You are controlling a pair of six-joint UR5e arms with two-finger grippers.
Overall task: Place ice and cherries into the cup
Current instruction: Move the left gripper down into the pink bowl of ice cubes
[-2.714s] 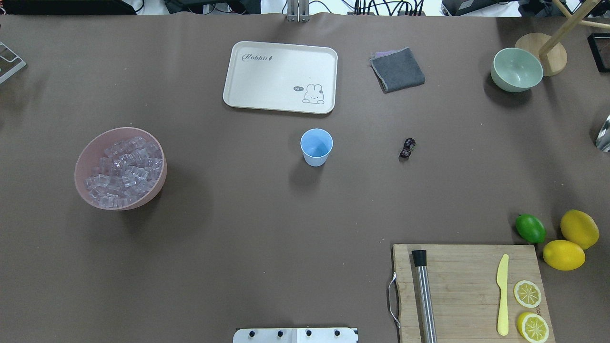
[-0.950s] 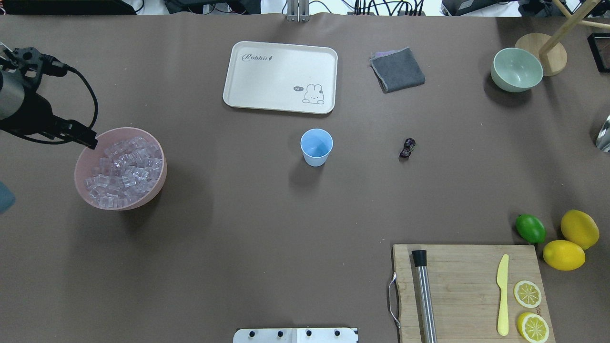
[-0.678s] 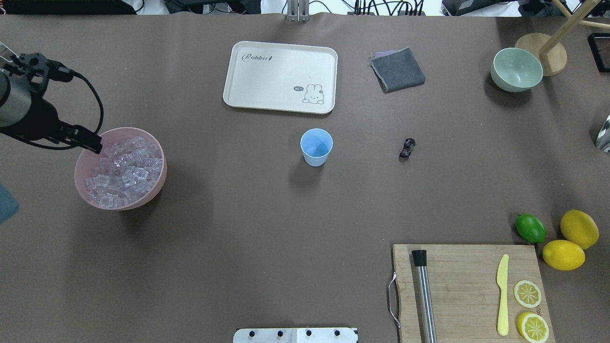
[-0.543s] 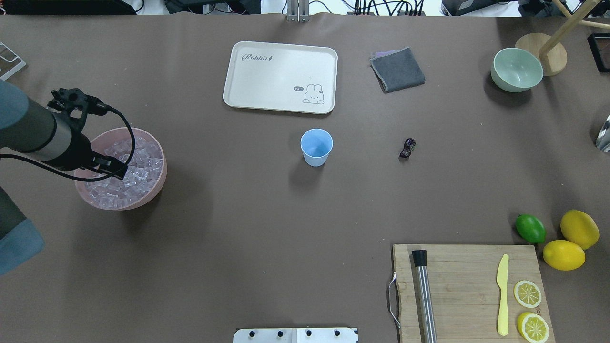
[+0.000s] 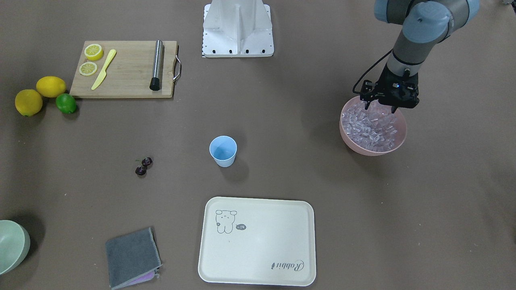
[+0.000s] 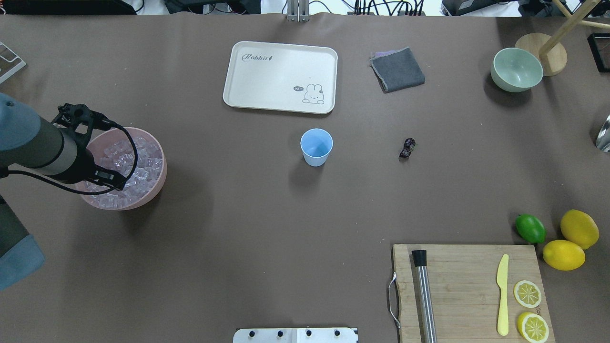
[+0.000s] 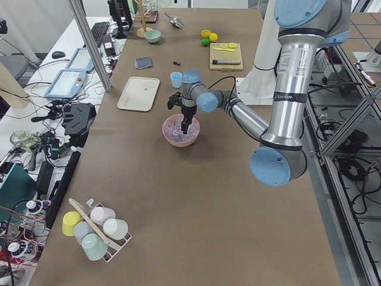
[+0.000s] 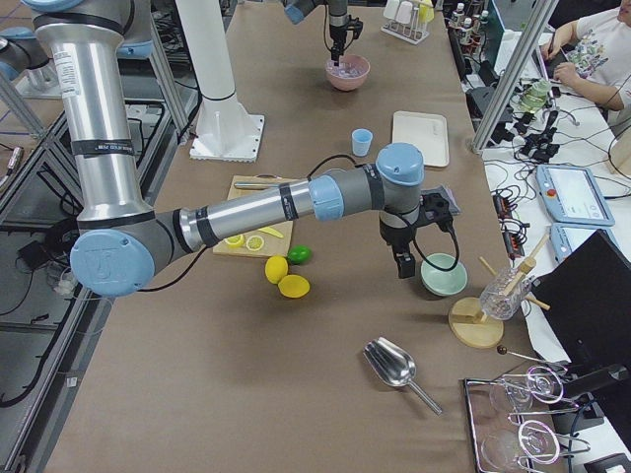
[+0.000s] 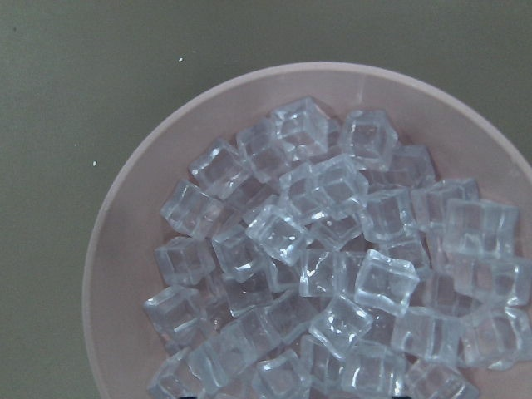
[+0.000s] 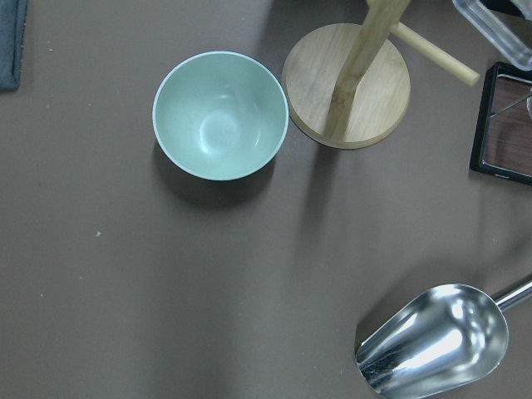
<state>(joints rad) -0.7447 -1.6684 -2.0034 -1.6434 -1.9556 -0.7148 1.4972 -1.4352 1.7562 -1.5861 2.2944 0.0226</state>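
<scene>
The ice point(image 5: 373, 127) fills a wide pink bowl point(image 5: 363, 149) at the table's left end, and the left wrist view looks straight down on the cubes point(image 9: 332, 274). My left gripper point(image 5: 380, 107) hangs just over the ice at the bowl's robot-side rim, open and empty; the overhead view shows it too point(image 6: 114, 180). The light blue cup point(image 6: 316, 146) stands upright at mid-table. The cherries point(image 6: 408, 147) lie on the table to its right. My right gripper point(image 8: 405, 268) shows only in the exterior right view, beside the pale green bowl point(image 8: 442, 274); I cannot tell whether it is open or shut.
A cream tray point(image 6: 280, 77) and a grey cloth point(image 6: 398, 70) lie beyond the cup. A cutting board point(image 6: 469, 290) holds a steel muddler, a yellow knife and lemon slices. A lime point(image 6: 530, 228) and two lemons sit beside it. A metal scoop point(image 10: 432, 341) and a wooden stand point(image 10: 345, 83) are far right.
My left arm has come in from the table's left edge and swung over the pink bowl. Its gripper now sits lower, above the ice. Cup and cherries have not moved.
</scene>
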